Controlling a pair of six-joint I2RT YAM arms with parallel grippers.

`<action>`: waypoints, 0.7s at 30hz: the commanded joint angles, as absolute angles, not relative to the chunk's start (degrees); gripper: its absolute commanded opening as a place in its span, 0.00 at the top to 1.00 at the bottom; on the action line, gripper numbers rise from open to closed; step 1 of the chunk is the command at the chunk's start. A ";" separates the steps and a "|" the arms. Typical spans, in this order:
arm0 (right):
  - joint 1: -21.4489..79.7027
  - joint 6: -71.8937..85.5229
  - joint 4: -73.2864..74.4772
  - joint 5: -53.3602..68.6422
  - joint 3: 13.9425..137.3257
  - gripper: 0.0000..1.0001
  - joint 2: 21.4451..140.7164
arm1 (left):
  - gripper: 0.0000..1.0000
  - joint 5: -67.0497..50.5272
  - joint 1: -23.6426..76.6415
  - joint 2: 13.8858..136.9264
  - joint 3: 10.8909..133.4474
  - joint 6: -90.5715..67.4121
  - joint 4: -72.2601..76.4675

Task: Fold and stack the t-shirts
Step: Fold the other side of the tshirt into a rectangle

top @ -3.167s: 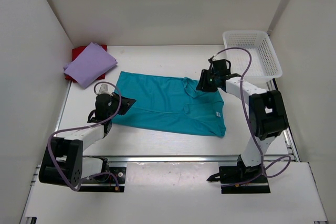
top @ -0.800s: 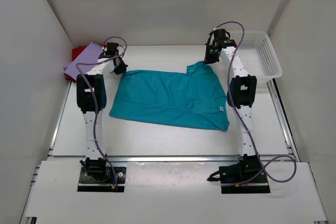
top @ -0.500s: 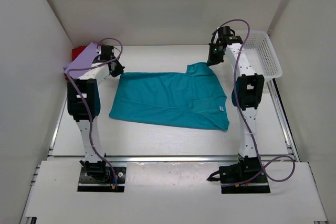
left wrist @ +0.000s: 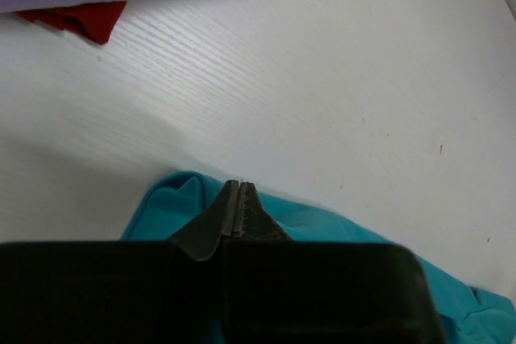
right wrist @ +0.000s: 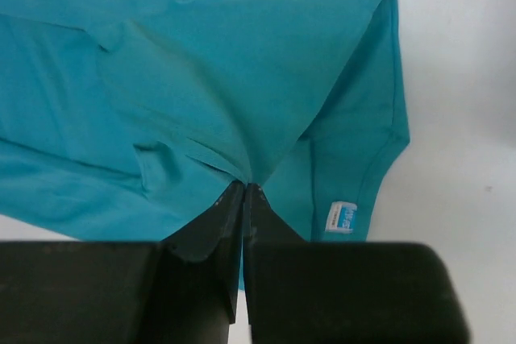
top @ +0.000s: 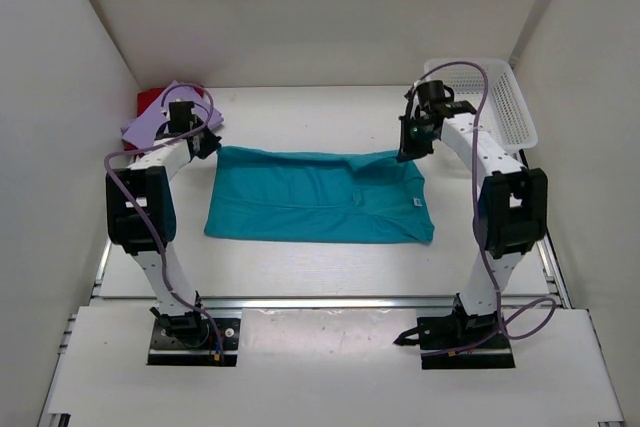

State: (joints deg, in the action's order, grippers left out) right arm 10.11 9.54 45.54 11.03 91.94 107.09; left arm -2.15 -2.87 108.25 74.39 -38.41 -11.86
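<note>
You are working in a robotics lab cell: plain white walls (top: 320,17) are boxing in a white table (top: 300,262) edged with aluminium rail (top: 330,301).

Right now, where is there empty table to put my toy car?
Bare white table: the far strip between the teal cloth t-shirt and the back wall, and the near strip between that shirt and the metal rail. Crowded: the folded lavender shirt on the red shirt, far left; the white mesh basket, far right.
</note>
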 commanded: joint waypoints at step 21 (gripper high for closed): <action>12.74 15.02 30.24 7.38 51.18 1.00 75.95 | 0.92 -6.32 -7.55 95.00 56.96 -36.20 -9.76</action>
State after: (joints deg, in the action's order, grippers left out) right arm 11.70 12.75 33.52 8.34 56.01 78.00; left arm -5.17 -6.72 94.63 58.39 -36.82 -8.86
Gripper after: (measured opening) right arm 0.007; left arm 0.058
